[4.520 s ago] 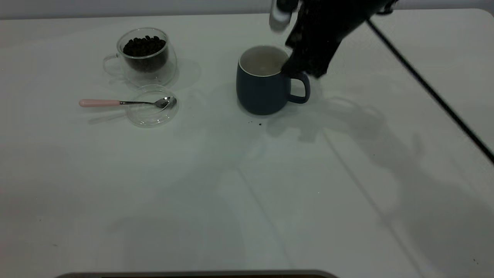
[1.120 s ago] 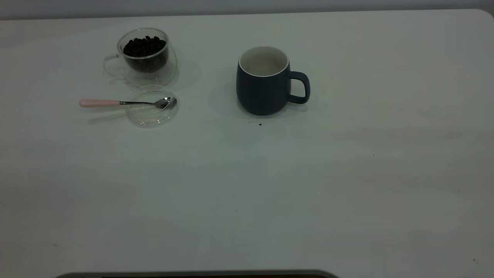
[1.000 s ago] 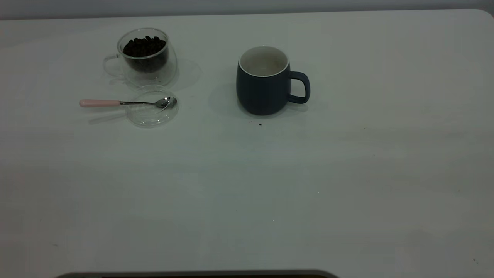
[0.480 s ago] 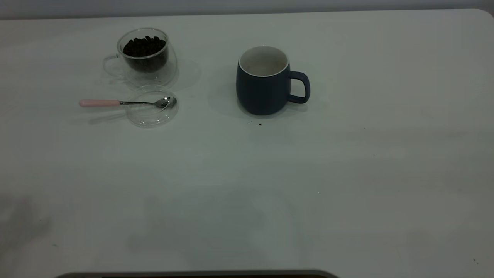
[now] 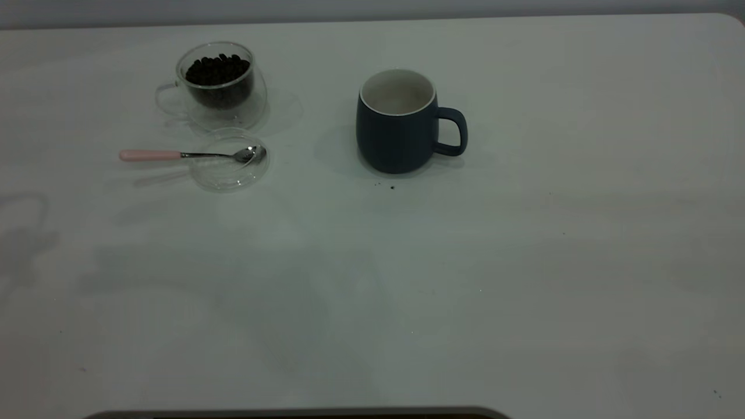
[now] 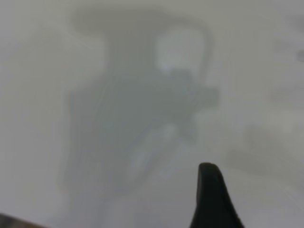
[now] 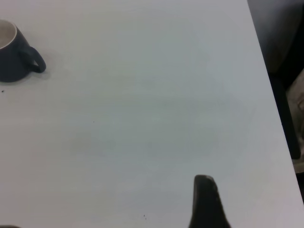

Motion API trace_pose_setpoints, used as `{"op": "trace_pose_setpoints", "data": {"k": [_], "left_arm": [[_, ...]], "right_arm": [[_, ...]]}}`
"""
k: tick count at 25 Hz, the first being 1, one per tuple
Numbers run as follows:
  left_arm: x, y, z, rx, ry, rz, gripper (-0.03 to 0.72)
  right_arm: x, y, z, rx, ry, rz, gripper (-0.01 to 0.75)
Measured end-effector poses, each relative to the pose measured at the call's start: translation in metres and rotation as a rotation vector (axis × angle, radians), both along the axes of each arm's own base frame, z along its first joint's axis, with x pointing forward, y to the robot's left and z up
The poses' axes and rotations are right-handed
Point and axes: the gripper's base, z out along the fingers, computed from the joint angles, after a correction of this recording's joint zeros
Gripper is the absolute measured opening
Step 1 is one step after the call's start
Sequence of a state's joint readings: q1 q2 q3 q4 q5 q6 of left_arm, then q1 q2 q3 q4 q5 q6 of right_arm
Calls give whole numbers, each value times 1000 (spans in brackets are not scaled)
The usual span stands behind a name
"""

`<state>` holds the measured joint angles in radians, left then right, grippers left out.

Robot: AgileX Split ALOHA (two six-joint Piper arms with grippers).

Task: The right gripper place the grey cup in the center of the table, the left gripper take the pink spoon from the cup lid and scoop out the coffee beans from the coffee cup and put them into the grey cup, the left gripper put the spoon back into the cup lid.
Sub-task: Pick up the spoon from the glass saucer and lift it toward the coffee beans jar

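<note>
The grey cup (image 5: 396,125) stands upright near the table's (image 5: 524,262) middle, handle to the right; it also shows in the right wrist view (image 7: 13,57). The coffee cup (image 5: 220,87), holding coffee beans (image 5: 217,70), stands at the far left. In front of it the pink spoon (image 5: 174,155) lies with its bowl in the cup lid (image 5: 230,166) and its handle pointing left. Neither arm shows in the exterior view. My left gripper (image 6: 209,172) is a single black tip over bare table, empty. My right gripper (image 7: 204,183) is the same, far from the grey cup.
A few dark specks (image 5: 391,187) lie just in front of the grey cup. The table's right edge (image 7: 273,90) runs near the right gripper, with dark floor beyond. A faint arm shadow (image 5: 23,238) falls on the table's left side.
The right arm, which was at the grey cup's handle 4.5 s ago, has left the exterior view. An arm shadow has moved up the table's left side. The objects have not moved.
</note>
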<state>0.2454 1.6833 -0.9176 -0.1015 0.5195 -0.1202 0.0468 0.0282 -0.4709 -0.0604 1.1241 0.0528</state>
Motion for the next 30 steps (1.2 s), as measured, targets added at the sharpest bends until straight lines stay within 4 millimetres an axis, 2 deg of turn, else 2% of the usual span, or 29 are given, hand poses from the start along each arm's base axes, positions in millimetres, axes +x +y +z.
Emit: {"op": "trace_pose_setpoints", "data": {"k": [7, 10, 13, 16, 23, 30], "left_arm": [[41, 44, -60, -310, 71, -20, 514], [54, 58, -80, -465, 31, -91, 500], [64, 64, -95, -526, -31, -221, 489], [69, 62, -105, -540, -102, -319, 495], [82, 50, -122, -608, -180, -308, 638], [90, 19, -143, -626, -162, -395, 627]], "right_arm": [[0, 0, 0, 0, 0, 0, 523], [0, 0, 0, 0, 0, 0, 523], [0, 0, 0, 0, 0, 0, 523], [0, 0, 0, 0, 0, 0, 523], [0, 0, 0, 0, 1, 0, 523], [0, 0, 0, 0, 1, 0, 522]]}}
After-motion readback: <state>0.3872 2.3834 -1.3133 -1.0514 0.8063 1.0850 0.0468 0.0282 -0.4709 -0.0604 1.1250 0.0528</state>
